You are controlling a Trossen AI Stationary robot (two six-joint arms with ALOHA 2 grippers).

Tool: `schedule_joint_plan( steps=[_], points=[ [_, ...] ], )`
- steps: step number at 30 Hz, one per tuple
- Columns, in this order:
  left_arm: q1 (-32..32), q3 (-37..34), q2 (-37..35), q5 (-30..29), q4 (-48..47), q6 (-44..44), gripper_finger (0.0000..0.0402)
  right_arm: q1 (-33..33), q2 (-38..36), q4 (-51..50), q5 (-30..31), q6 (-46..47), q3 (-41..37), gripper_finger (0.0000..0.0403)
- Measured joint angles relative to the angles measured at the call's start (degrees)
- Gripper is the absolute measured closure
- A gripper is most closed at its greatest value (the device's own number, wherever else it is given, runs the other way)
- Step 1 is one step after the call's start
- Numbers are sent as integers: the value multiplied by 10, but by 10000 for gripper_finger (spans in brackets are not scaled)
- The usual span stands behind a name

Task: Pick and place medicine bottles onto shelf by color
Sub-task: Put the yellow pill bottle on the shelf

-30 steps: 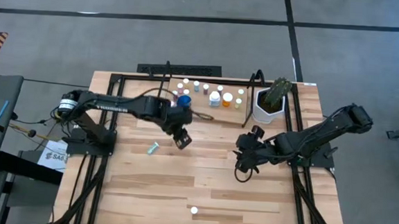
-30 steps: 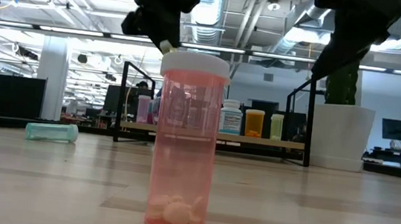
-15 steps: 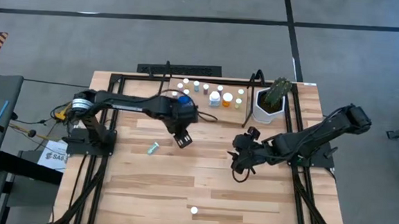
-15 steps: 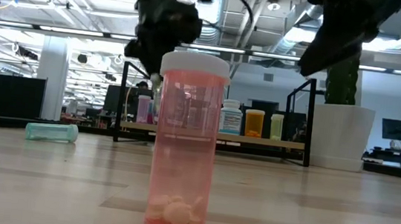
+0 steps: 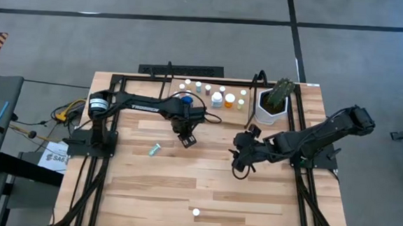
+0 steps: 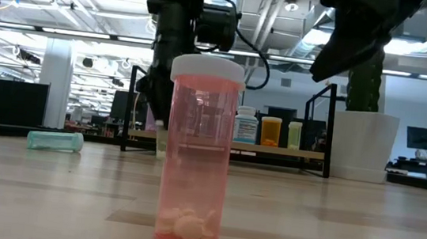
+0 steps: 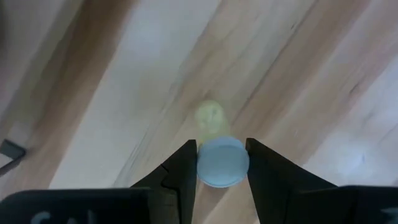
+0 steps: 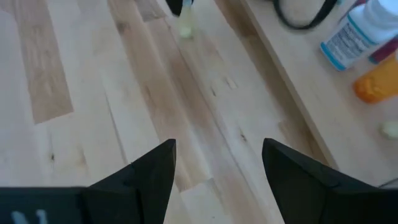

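My left gripper [image 5: 188, 139] points straight down over the table's middle, shut on a small pale green bottle [image 7: 210, 118] with a whitish cap. The low view shows this bottle [image 6: 162, 142] low over the wood, in front of the shelf [image 6: 227, 144]. The shelf [image 5: 212, 108] stands at the far edge with several bottles on its board. A teal bottle [image 5: 154, 149] lies on its side left of my left gripper. A pink bottle [image 6: 197, 158] with a white cap [image 5: 195, 212] stands near the front edge. My right gripper [image 5: 239, 161] hovers open right of centre, with nothing between its fingers. My left gripper pinches the pale green bottle's cap [image 7: 222, 162] between its two fingers, one on each side of the round cap. The fingers come from above, pointing down. The bottle hangs upright below them; whether its base touches the table, I cannot tell.
A white pot with a green plant [image 5: 272, 103] stands at the shelf's right end. In the right wrist view a white bottle with a blue label [image 8: 357, 31] and an orange bottle [image 8: 379, 81] stand on the shelf. Bare wood lies between the grippers and the front edge.
My left gripper has gone down toward the table, still shut on the pale green bottle, which has come down with it to just above the wood and stays upright.
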Motion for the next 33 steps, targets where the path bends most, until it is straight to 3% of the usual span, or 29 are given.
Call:
schedule_joint_plan(
  steps=[13,25,28,33],
  points=[
    [13,2,7,-19,9,24,292,-36,0,11,-7,-14,0,143],
    [14,0,6,-38,4,39,206,-34,0,10,-10,-23,0,143],
    [14,12,-1,-46,-28,48,193,-34,0,11,-10,-26,0,143],
    [5,65,-2,-113,-135,53,188,-34,0,13,-10,-27,0,143]
  ],
)
